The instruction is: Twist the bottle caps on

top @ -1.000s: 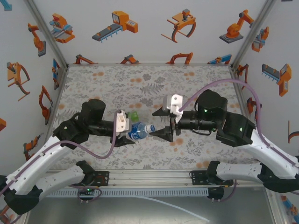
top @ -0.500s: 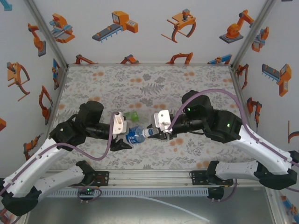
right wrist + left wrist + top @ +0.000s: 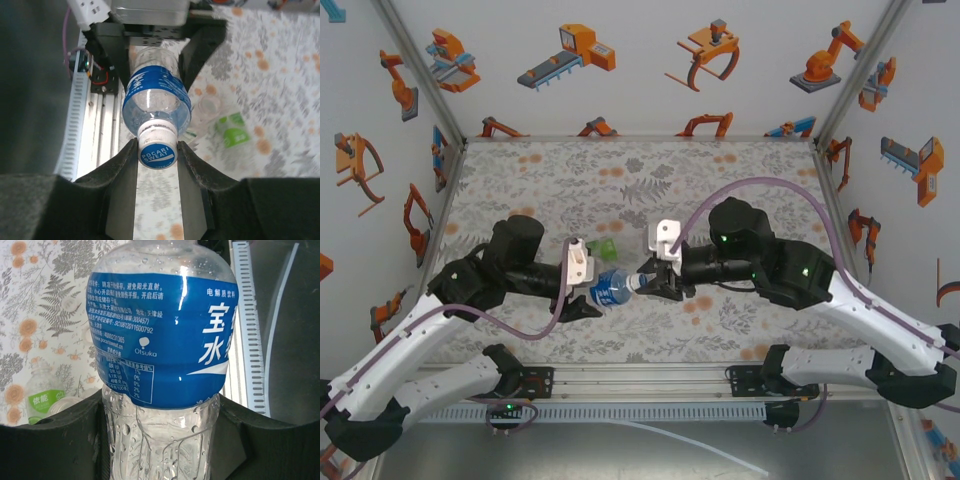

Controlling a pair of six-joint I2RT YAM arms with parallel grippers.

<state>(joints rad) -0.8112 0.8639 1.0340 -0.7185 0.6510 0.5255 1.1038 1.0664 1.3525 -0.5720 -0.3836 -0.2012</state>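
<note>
The left gripper is closed on the lower body of a small clear plastic bottle with a blue label. In the left wrist view its black fingers press the ribbed part on both sides, just under the label. The bottle is held above the flower-patterned table, in the middle near the front edge, with its neck pointing toward the right arm. The right gripper stands narrow around the small round white cap with a blue top, and its two pads touch the cap on both sides. The cap sits on the bottle's neck; how far it is screwed cannot be told. Behind, a small bottle with a green-and-white label lies on the table, and just beside it is a clear thing, perhaps another bottle.
</note>
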